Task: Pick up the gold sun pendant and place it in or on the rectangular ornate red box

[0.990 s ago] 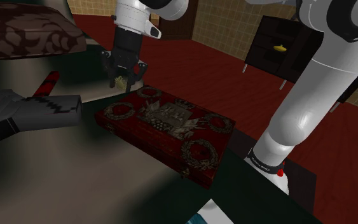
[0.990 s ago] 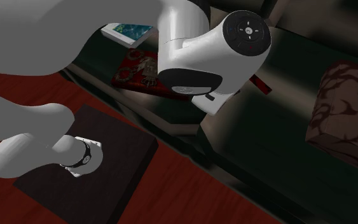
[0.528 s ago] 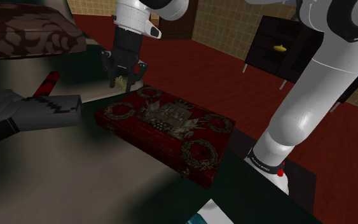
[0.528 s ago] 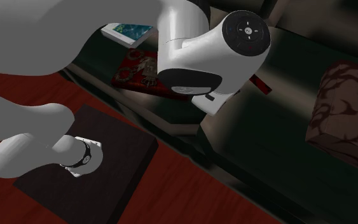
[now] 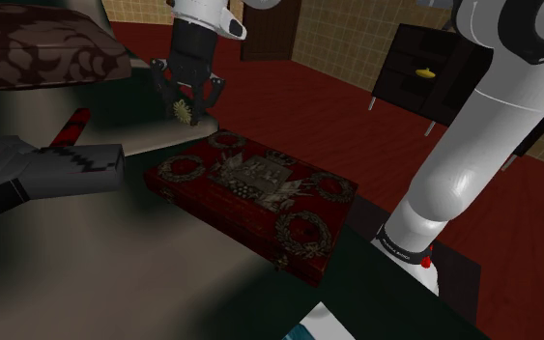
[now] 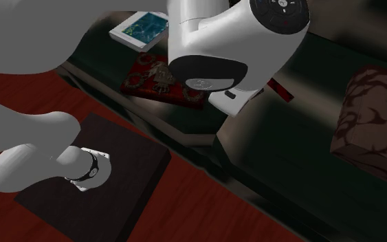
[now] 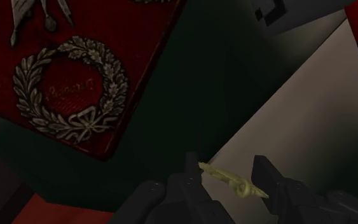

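My black gripper (image 5: pixel 186 104) hangs above the sofa seat just beyond the far corner of the red box, shut on the gold sun pendant (image 5: pixel 183 112), which is clear of the surface. In the wrist view the pendant (image 7: pixel 232 182) lies slantwise between the two fingers (image 7: pixel 189 169), clasped at the gripper (image 7: pixel 227 175). The rectangular ornate red box (image 5: pixel 250 193) lies flat with its lid closed, decorated with pale wreaths and a central crest. The box (image 7: pixel 75 63) sits off to one side of the fingers, and its lid (image 6: pixel 154 79) peeks out behind the arm.
A grey and red winged object (image 5: pixel 47 169) lies at the shoulder view's left. A brown patterned cushion (image 5: pixel 38 48) sits behind it. A blue-covered book (image 6: pixel 140 27) lies past the box. A dark cabinet (image 5: pixel 429 68) stands on the red floor.
The gripper has risen from the sofa seat with the pendant held in it. The box has not moved.
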